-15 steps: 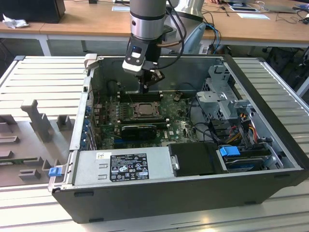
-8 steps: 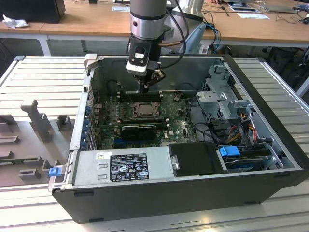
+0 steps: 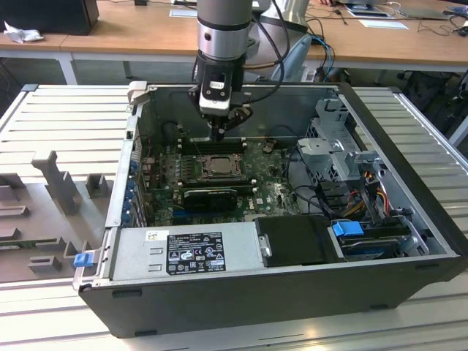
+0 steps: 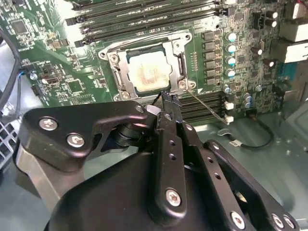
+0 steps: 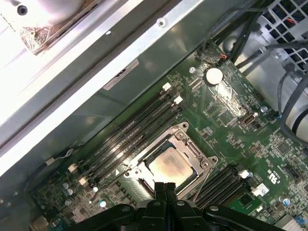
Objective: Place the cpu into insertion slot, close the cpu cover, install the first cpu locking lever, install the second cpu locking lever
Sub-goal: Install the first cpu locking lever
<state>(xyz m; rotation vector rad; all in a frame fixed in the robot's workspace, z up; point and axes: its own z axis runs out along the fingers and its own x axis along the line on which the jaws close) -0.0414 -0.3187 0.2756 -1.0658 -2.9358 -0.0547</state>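
The cpu (image 4: pixel 148 72) lies flat in the insertion slot (image 4: pixel 109 57) on the green board, its pale metal top showing. The cpu cover (image 4: pixel 124 72) rests down around it as a silvery frame. A thin wire lever (image 4: pixel 207 108) runs out from one corner of the socket over the board. My gripper (image 4: pixel 168 97) hangs just above that corner, fingers pressed together with nothing between them. In the first wrist view the gripper (image 5: pixel 165 186) sits at the edge of the cpu (image 5: pixel 169 166). In the exterior view the gripper (image 3: pixel 219 136) is over the cpu (image 3: pixel 218 167).
Long black memory slots (image 4: pixel 144 19) flank the socket. The open computer case (image 3: pixel 409 146) walls in the board. A power supply (image 3: pixel 190 252) lies along the front, and a drive cage (image 3: pixel 336 150) with cables (image 3: pixel 365 190) fills the exterior view's right.
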